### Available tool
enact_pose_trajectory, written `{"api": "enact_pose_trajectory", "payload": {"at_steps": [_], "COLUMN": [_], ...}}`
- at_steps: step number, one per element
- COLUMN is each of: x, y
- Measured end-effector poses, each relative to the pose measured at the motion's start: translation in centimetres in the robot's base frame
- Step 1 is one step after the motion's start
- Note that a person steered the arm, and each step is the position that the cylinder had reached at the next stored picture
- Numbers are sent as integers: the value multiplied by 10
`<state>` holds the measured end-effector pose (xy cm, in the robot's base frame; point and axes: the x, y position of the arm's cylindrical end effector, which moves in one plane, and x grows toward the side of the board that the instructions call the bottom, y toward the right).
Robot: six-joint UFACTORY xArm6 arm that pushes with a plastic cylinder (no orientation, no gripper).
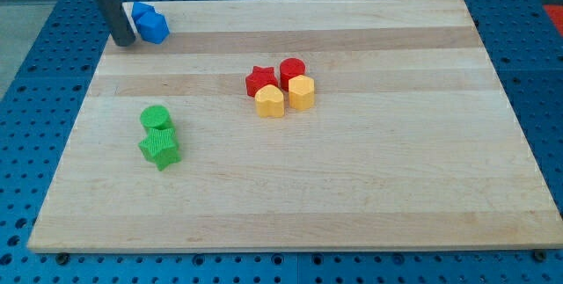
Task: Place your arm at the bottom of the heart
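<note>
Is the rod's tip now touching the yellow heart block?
No. My tip is at the view's top left beside the blue blocks, far from the yellow heart near the board's middle.

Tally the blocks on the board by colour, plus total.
Blue: 2
Red: 2
Yellow: 2
Green: 2
Total: 8
My tip sits left of the blue pair.

text: you will find none readable | labels, brands: none | numbers, signs: none | checked: wooden board (369,187), coloured blocks, blue pegboard surround (35,73) | all blank to your eye
</note>
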<state>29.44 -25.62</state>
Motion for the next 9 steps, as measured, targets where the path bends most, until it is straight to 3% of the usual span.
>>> {"api": "enact_pose_trajectory", "payload": {"at_steps": [2, 4, 5, 8, 9], "x": [1, -57, -65, -10, 34], "y": [46, 47, 51, 32, 45]}}
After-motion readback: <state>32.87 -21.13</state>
